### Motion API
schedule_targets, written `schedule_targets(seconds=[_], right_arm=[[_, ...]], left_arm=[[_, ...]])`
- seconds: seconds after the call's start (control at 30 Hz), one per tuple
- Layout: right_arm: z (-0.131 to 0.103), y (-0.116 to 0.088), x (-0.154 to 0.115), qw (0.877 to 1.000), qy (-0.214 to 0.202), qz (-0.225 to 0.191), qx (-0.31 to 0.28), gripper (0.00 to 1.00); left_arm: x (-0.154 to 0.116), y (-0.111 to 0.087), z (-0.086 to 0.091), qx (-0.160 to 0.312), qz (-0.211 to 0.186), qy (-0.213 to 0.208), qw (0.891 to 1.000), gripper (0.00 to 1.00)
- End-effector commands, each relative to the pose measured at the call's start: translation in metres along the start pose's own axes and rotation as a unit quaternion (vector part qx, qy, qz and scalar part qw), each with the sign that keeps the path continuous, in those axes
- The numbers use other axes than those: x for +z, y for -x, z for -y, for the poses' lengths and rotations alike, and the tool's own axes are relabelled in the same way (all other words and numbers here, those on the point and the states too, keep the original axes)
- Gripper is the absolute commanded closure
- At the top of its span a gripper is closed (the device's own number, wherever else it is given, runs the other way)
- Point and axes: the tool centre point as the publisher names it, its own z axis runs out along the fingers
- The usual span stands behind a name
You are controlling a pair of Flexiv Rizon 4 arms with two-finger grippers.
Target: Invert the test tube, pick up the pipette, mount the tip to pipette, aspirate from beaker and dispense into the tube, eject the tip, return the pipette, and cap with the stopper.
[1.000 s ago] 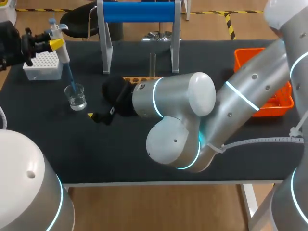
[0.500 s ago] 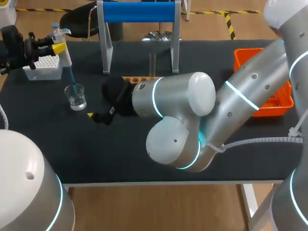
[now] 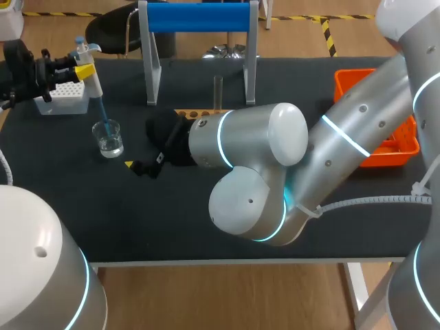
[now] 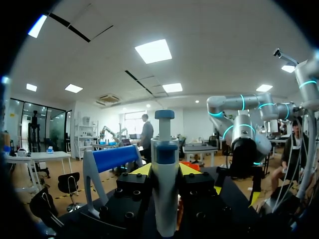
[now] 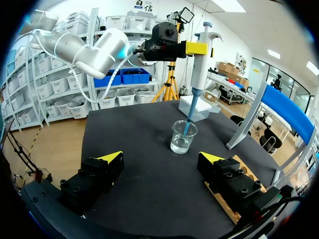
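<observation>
pipette [image 3: 90,74]: up in the air over the beaker, almost straight up. Long way runs up and down, leaning just a little. Blue knob on top, thin end pointing down.
tip [image 3: 102,113]: thin and blue, stuck on the bottom end of the pipette. Points down, with its low end inside the beaker. Cannot tell if it touches the water.
beaker [image 3: 108,137]: small clear glass with a little water in it. Stands upright on the table, near the left side.
left gripper [image 3: 77,67]: clamped on the white body of the pipette, one yellow fingertip on each side. Holds it from the side, well above the table.
tip box [image 3: 62,93]: white, with many small holes on top. Sits on the table behind the beaker, near the far left corner, under the left gripper.
right gripper [image 3: 141,166]: low over the table, near the beaker. Fingers wide apart, nothing between them. Points toward the beaker, which stands ahead of it.
test tube [image 3: 218,93]: clear and thin, upright in the wooden rack, long way up and down.
wooden rack [image 3: 199,112]: flat, with a row of round holes. Mostly hidden behind the right arm.
blue stand [image 3: 198,17]: two white legs with a blue bar across the top. At the far side of the table, just behind the test tube.
orange tray [image 3: 385,148]: on the right side of the table, partly hidden by the right arm.
table [image 3: 137,220]: flat black top, holds all these things.
</observation>
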Motion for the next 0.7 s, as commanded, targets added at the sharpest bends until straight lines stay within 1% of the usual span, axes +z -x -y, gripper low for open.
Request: schedule_targets(seconds=[0.03, 0.4, 0.7], right_arm=[[0.0, 0.0, -0.001, 1.0, -0.001, -0.001, 0.0, 0.0], [0.0, 0.0, -0.001, 1.0, -0.001, -0.001, 0.0, 0.0], [0.0, 0.0, -0.001, 1.0, -0.001, -0.001, 0.0, 0.0]], left_arm=[[-0.002, 0.004, -0.005, -0.001, -0.003, -0.002, 1.0, 1.0], [-0.004, 0.006, -0.014, -0.005, -0.003, -0.001, 1.0, 1.0], [-0.005, 0.007, -0.016, -0.004, -0.004, 0.001, 1.0, 1.0]])
